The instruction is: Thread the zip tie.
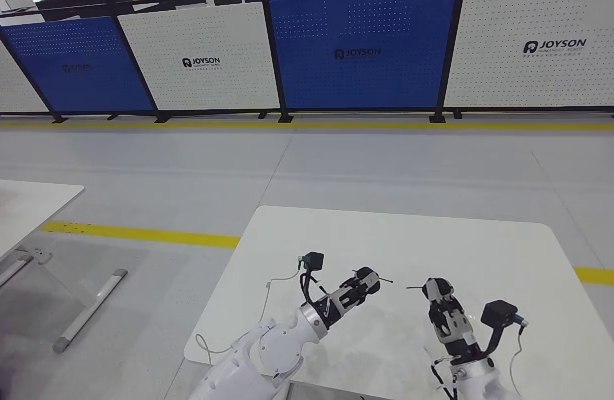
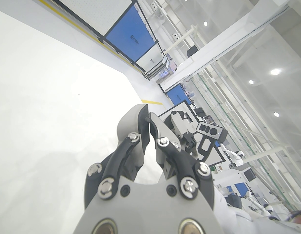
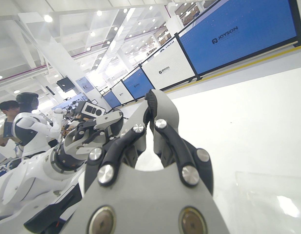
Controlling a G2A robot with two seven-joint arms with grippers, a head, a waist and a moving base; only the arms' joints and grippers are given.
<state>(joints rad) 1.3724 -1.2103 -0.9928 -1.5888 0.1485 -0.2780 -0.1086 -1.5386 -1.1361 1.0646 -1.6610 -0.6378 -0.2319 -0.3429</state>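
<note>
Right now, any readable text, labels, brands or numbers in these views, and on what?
White pegboard panels: dark logo and one brand word in capitals, legible; not transcribed.
Blue pegboard panels: same logo and word.
Far panels, hanging poster: too small to read.
No numbers legible.

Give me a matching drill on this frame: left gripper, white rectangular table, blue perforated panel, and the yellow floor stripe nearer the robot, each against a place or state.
Column one:
1. left gripper
2. white rectangular table
3. blue perforated panel
4. nearer yellow floor stripe

Column two:
A. upright at the far side of the grey floor
B. shut on the thin black zip tie
C. runs along the floor, partly hidden by the table
D. spreads below the gripper

Pairs: 1-B, 2-D, 3-A, 4-C
</note>
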